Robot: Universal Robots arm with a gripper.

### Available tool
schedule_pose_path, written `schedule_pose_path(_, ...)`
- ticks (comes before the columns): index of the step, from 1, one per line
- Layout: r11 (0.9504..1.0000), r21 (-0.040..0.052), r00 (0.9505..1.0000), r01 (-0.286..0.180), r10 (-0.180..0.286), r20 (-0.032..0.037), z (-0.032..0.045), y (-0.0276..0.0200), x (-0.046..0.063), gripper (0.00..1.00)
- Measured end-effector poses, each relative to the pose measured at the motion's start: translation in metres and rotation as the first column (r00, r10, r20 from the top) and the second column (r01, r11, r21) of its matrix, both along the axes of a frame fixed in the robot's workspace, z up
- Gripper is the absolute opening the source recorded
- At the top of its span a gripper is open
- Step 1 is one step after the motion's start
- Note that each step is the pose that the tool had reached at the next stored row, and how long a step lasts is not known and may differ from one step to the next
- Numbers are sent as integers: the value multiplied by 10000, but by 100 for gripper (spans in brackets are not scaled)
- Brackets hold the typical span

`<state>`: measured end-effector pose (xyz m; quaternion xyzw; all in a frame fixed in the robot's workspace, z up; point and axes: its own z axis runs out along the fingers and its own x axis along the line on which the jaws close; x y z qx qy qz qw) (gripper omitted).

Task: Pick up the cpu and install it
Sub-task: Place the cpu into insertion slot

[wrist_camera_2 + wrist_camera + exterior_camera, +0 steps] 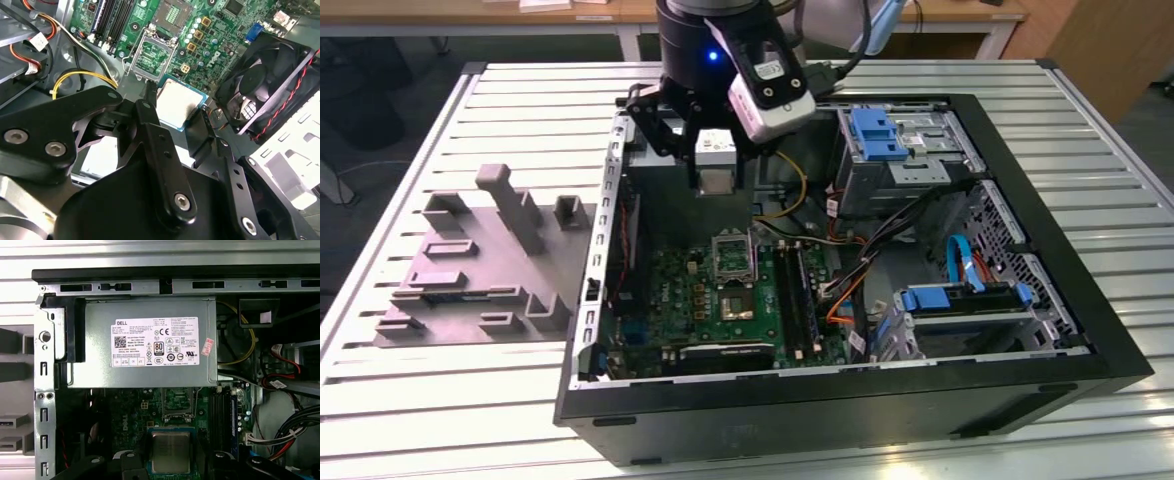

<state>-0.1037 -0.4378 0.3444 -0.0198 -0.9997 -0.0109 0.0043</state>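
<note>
Upper centre of the exterior view, the claw (714, 172) clamps the cpu (715, 183) by 2 edges, level above the motherboard (680, 300), apparently for alignment.

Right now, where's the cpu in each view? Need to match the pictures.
Exterior view: the cpu hangs in the air over the open case, towards the exterior view's left.
Second wrist view: the cpu sits between the black fingers, next to the fan.
First wrist view: the cpu lies across the socket from the power supply.
Shared landmark: the motherboard socket.
</note>
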Motion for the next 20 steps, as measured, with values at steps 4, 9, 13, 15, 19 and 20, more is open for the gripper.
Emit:
schedule_pose_path(4,10000,-1,10000,-1,1,0,-3,0,1,47)
schedule_pose_path(9,10000,-1,10000,-1,1,0,-4,0,1,47)
schedule_pose_path(13,10000,-1,10000,-1,1,0,-4,0,1,47)
schedule_pose_path(15,10000,2,10000,-21,21,1,-9,-1,1,47)
schedule_pose_path(19,9996,-2,9996,-292,292,0,-19,-12,1,47)
schedule_pose_path(20,9995,-1,9995,-318,318,0,-22,-25,1,47)
